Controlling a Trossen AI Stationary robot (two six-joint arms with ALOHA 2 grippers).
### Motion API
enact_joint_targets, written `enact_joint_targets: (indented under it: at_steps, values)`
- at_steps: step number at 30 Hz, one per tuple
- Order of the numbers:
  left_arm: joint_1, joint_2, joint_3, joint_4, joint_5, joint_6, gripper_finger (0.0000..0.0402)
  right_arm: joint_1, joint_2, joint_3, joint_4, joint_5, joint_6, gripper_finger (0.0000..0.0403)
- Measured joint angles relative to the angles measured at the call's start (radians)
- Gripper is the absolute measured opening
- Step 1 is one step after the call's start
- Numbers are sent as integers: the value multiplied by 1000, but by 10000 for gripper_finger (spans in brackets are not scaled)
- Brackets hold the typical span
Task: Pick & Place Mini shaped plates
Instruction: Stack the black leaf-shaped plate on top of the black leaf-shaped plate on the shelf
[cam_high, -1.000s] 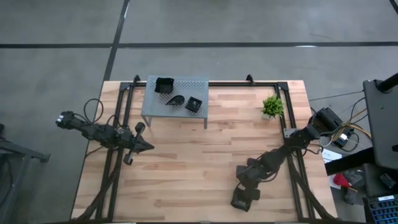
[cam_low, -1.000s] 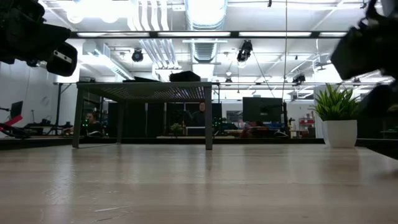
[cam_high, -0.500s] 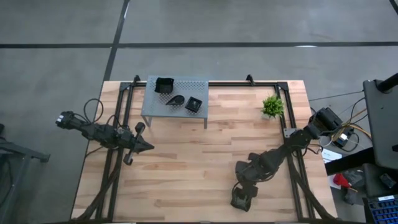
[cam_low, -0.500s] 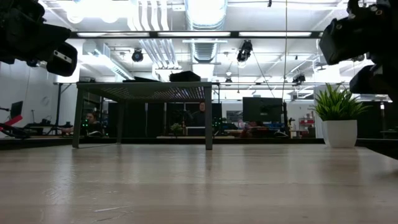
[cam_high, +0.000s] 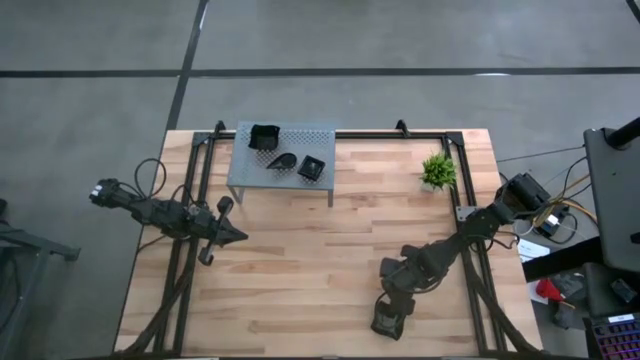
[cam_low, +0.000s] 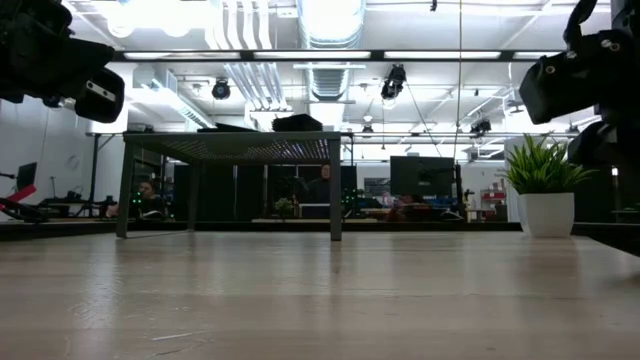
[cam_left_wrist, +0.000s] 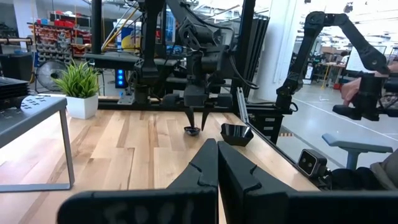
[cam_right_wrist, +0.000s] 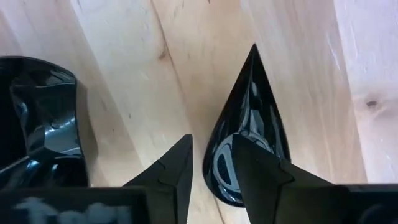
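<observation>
Your right pincer (cam_right_wrist: 210, 163) hung over the desk (cam_high: 300, 260) toward five o'clock, jaws parted and straddling the rim of a teardrop-shaped plate (cam_right_wrist: 249, 137) lying flat on the wood, not gripped. A wavy-rimmed plate (cam_right_wrist: 37, 124) sat just beside it. Your left pincer (cam_high: 236, 236) waited closed at nine o'clock. Three more plates (cam_high: 288, 158) rested on the grey perforated stand (cam_high: 245, 170) near twelve.

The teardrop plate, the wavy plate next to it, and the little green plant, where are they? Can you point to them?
teardrop plate (cam_right_wrist: 249, 124): right wrist view, on its glossy inside, toward the pointed tip.
wavy plate (cam_right_wrist: 43, 118): right wrist view, on its rippled inner wall.
green plant (cam_high: 438, 171): high view, middle of its leaves.
</observation>
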Motion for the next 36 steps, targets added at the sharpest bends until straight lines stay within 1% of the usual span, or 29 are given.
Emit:
enact_joint_targets:
  at_steps: [3, 7, 15, 18, 22, 25, 26, 33, 36]
  values:
    - [0, 0, 0, 0, 0, 0, 0, 0, 0, -13, 16, 0, 4, 105]
    - [0, 0, 0, 0, 0, 0, 0, 0, 0, -43, 78, 0, 16, 100]
    - [0, 0, 0, 0, 0, 0, 0, 0, -1, -70, 82, 8, 32, 94]
    - [0, 0, 0, 0, 0, 0, 0, 0, 0, -71, 82, 16, 30, 79]
    - [0, 0, 0, 0, 0, 0, 0, 0, 1, -69, 80, 20, 15, 45]
    - [0, 0, 0, 0, 0, 0, 0, 0, -1, -57, 74, 23, -6, 16]
    - [0, 0, 0, 0, 0, 0, 0, 0, -3, -52, 71, 24, -14, 13]
    - [0, 0, 0, 0, 0, 0, 0, -23, -3, 17, 42, 58, -89, 11]
    - [0, 0, 0, 0, 0, 0, 0, -47, -3, 66, 4, 106, -144, 11]
